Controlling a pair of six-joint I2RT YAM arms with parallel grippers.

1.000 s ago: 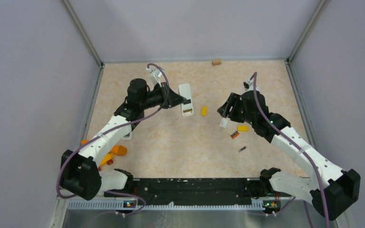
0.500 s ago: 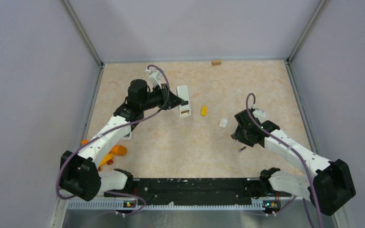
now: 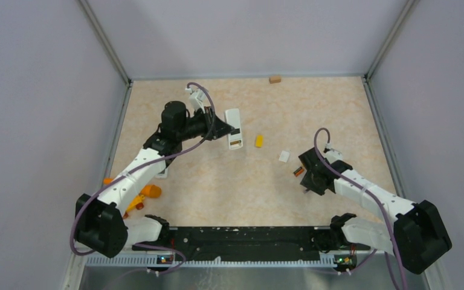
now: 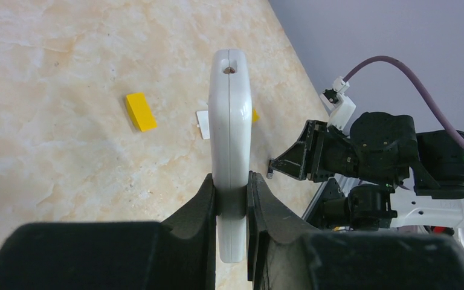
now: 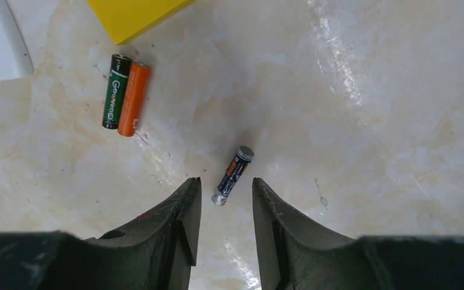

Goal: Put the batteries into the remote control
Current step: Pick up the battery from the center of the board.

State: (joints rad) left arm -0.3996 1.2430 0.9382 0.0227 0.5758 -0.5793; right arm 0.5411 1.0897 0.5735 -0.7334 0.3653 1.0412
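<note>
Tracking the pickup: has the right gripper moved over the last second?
Yes. The right gripper went toward the near edge and rightward, away from the fixed yellow block, to a battery.

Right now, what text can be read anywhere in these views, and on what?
"GooNeo", roughly, last letters unsure: along the green-and-black battery.
Only a tiny bit of print showing on the orange battery beside it.
Print too small to read on the lone orange-and-black battery.
None on the white remote.
</note>
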